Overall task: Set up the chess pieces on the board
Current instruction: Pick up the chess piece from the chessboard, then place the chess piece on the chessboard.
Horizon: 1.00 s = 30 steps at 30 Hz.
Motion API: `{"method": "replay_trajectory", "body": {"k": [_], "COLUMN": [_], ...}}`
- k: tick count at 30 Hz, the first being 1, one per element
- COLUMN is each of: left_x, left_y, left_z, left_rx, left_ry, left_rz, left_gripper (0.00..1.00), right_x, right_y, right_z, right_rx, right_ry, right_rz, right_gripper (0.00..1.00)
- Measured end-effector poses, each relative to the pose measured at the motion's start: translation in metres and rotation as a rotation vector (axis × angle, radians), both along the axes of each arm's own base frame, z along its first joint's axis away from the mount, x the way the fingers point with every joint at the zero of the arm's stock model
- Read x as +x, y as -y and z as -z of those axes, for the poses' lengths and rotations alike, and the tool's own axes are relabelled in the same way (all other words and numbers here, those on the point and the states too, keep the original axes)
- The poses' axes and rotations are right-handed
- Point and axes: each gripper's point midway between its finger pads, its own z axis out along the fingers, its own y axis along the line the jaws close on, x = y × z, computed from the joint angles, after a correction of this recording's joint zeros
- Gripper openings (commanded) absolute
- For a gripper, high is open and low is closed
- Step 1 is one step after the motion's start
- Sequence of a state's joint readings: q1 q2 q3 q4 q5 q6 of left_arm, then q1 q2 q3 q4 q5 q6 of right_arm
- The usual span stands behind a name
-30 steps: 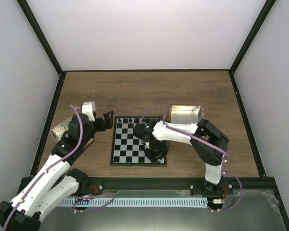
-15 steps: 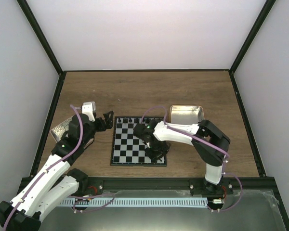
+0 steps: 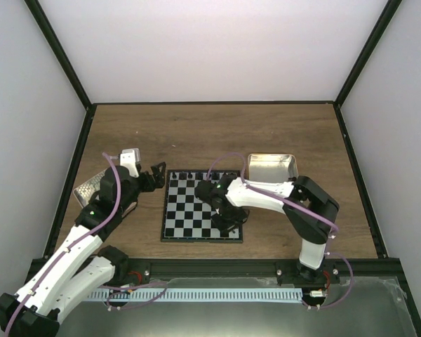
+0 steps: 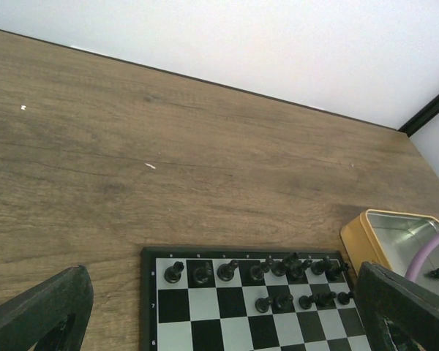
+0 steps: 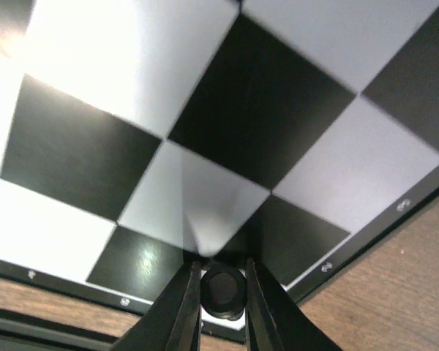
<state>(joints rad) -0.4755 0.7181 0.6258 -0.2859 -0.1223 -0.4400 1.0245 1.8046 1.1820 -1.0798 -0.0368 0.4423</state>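
Note:
The board (image 3: 189, 210) lies in the middle of the table, between the two arms. Black chess pieces (image 3: 196, 173) stand along its far rows; the left wrist view shows them (image 4: 256, 270) in two lines at the board's (image 4: 205, 314) far edge. My right gripper (image 3: 228, 223) points down over the board's near right corner. In the right wrist view its fingers (image 5: 183, 307) press both sides of one round black chess piece (image 5: 223, 291) on an edge square of the board (image 5: 256, 117). My left gripper (image 3: 156, 175) hangs open just left of the board's far left corner, holding nothing.
A tan-sided metal tin (image 3: 270, 166) sits just beyond the board's far right corner; its corner (image 4: 395, 238) shows in the left wrist view. A pale textured tray (image 3: 90, 187) lies at the left edge under the left arm. Black frame posts bound the table.
The right gripper's fingers have closed in on the chess piece at the board's near right corner, and that wrist has shifted slightly right. The left arm has not moved.

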Motion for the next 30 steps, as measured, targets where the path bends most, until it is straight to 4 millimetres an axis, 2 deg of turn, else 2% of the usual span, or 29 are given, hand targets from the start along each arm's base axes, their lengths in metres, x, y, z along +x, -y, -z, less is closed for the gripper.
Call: {"method": "replay_trajectory", "body": {"k": [4,8,11,13,16,17,19,22,26,30], "left_x": [-0.002,-0.006,-0.009,-0.012,-0.017,-0.018,-0.022,-0.025,-0.026,-0.024], "left_y": [0.005,0.014,0.023,0.029,0.036,0.039,0.043,0.047,0.05,0.054], "left_z": [-0.001,-0.007,-0.011,-0.012,-0.01,-0.009,-0.008,-0.01,-0.016,-0.027], "left_rx": [-0.01,-0.049,-0.1,-0.147,-0.231,-0.264,-0.342,-0.449,-0.559,-0.634], "left_ry": [0.0,0.02,0.036,0.04,0.035,0.031,0.024,0.028,0.027,0.04], "left_rz": [0.03,0.083,0.126,0.153,0.185,0.193,0.209,0.221,0.221,0.238], "left_gripper": [1.0,1.0,1.0,1.0,0.97,0.95,0.92,0.84,0.73,0.63], "right_x": [0.015,0.048,0.073,0.09,0.108,0.11,0.12,0.13,0.136,0.135], "right_y": [-0.016,-0.057,-0.086,-0.107,-0.127,-0.132,-0.134,-0.137,-0.141,-0.142], "right_z": [-0.003,-0.022,-0.054,-0.088,-0.139,-0.147,-0.179,-0.201,-0.215,-0.217], "right_rx": [0.057,0.245,0.44,0.613,0.849,0.895,1.038,1.162,1.274,1.334], "right_ry": [0.063,0.165,0.236,0.284,0.323,0.32,0.318,0.277,0.177,0.068], "right_rz": [0.057,0.183,0.299,0.374,0.46,0.48,0.544,0.618,0.701,0.763], "right_gripper": [0.13,0.13,0.13,0.14,0.14,0.14,0.14,0.14,0.14,0.14]}}
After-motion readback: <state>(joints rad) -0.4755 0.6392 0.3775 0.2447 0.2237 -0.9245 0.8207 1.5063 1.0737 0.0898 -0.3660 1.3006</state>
